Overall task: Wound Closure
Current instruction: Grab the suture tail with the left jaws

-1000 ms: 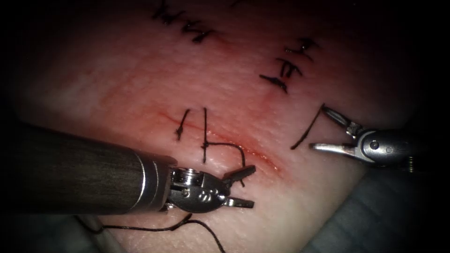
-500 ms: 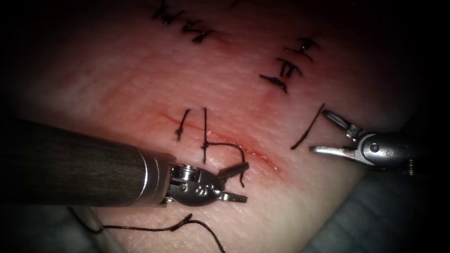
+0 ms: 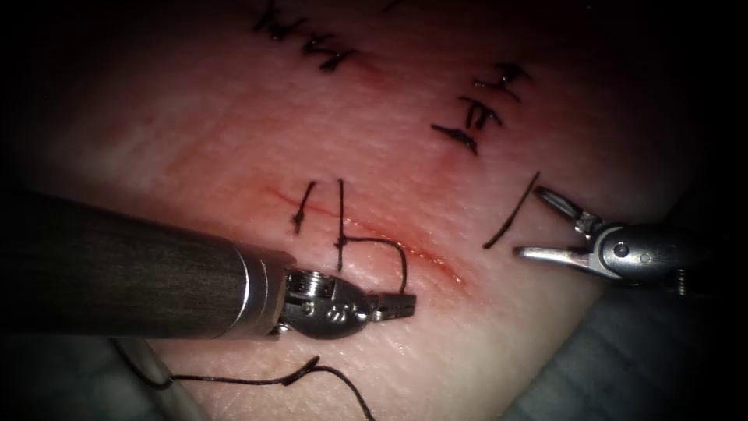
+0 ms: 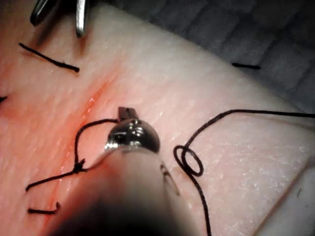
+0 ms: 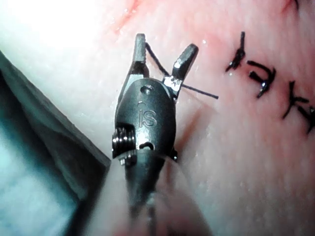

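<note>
My left tool point(image 3: 403, 306) lies low on the tissue, just left of the reddened cut point(image 3: 436, 261). Its jaws are shut on the free tail of thread point(image 3: 393, 248) that arcs over from the knot point(image 3: 340, 242). The left wrist view has the same tool tip point(image 4: 126, 113) pinching that tail point(image 4: 84, 130) beyond the knot point(image 4: 77, 167). My right tool point(image 3: 530, 222) stands open to the right of the cut and holds nothing. A short cut piece of thread point(image 3: 510, 212) lies loose beside its upper jaw. In the right wrist view the jaws point(image 5: 165, 45) straddle that piece point(image 5: 197, 91).
Older stitches point(image 3: 327, 51) and another group of stitches point(image 3: 475, 117) mark the far tissue. A short stitch point(image 3: 302, 206) crosses the cut left of the knot. A long strand of thread point(image 3: 312, 370) curls along the tissue's near edge, with a small loop point(image 4: 189, 160). Grey cloth point(image 3: 623, 366) lies beyond the tissue's right edge.
The left tool's jaws were open around the thread tail one second ago; they have closed on it. The right tool has barely shifted, staying open.
</note>
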`<state>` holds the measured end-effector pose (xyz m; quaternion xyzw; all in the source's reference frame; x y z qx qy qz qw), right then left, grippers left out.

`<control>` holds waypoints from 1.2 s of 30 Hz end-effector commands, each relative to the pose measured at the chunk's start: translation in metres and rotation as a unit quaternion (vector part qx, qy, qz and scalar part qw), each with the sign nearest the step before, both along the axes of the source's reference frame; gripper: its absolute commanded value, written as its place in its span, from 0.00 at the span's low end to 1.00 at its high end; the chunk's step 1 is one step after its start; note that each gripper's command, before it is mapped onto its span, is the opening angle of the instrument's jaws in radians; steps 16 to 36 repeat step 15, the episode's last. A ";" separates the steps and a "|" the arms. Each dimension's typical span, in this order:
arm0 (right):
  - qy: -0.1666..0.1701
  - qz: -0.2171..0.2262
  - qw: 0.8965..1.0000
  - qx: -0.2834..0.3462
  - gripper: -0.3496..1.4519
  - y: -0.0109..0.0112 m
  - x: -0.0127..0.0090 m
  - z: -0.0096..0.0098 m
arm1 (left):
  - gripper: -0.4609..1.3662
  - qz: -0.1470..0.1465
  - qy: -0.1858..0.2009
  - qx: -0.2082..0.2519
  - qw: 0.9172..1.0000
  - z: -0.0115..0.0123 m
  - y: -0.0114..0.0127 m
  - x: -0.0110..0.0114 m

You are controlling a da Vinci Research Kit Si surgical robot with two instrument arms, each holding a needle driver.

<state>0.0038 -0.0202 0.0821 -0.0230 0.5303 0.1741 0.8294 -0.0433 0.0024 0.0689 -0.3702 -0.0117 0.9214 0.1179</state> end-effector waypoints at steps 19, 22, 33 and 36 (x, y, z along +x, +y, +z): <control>0.001 -0.004 1.000 0.001 0.95 0.0000 0.0001 -0.0001 | 0.06 0.007 -0.006 0.006 1.000 -0.0001 0.0002 0.0001; 0.001 -0.004 1.000 0.001 0.95 0.0000 0.0001 -0.0001 | 0.06 0.007 -0.006 0.006 1.000 -0.0001 0.0002 0.0001; 0.001 -0.004 1.000 0.001 0.95 0.0000 0.0001 -0.0001 | 0.06 0.007 -0.006 0.006 1.000 -0.0001 0.0002 0.0001; 0.001 -0.004 1.000 0.001 0.95 0.0000 0.0001 -0.0001 | 0.06 0.007 -0.006 0.006 1.000 -0.0001 0.0002 0.0001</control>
